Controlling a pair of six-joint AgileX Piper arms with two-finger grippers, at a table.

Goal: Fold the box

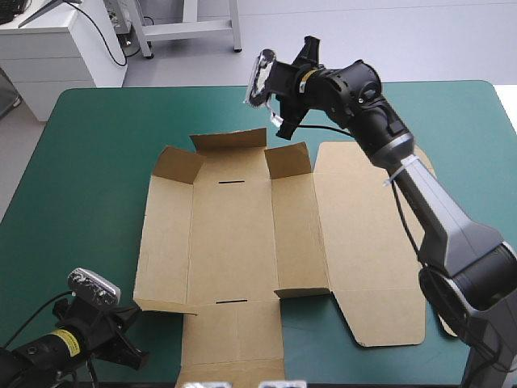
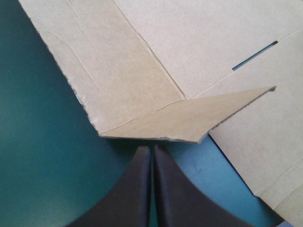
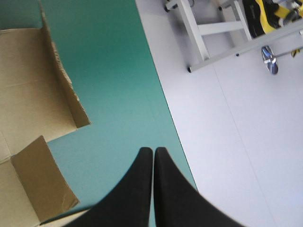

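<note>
The brown box (image 1: 242,242) lies as an opened sheet mid-table, its lid (image 1: 367,242) flat to the right. Three flaps at its far edge stand partly raised (image 1: 229,139). A small corner flap (image 2: 189,120) at the near left is lifted a little. My left gripper (image 1: 134,331) sits low at the near left corner of the board. Its fingers are shut (image 2: 152,150), their tips just short of that flap's edge, holding nothing. My right gripper (image 1: 309,48) hangs in the air past the far flaps, shut and empty (image 3: 154,151), over bare cover beside the raised flaps (image 3: 42,184).
The teal-green cover (image 1: 89,162) surrounds the board on all sides. The table's far edge (image 3: 165,104) runs just ahead of the right gripper, with floor beyond it. The near flap of the board (image 1: 234,339) reaches almost to the table's near edge.
</note>
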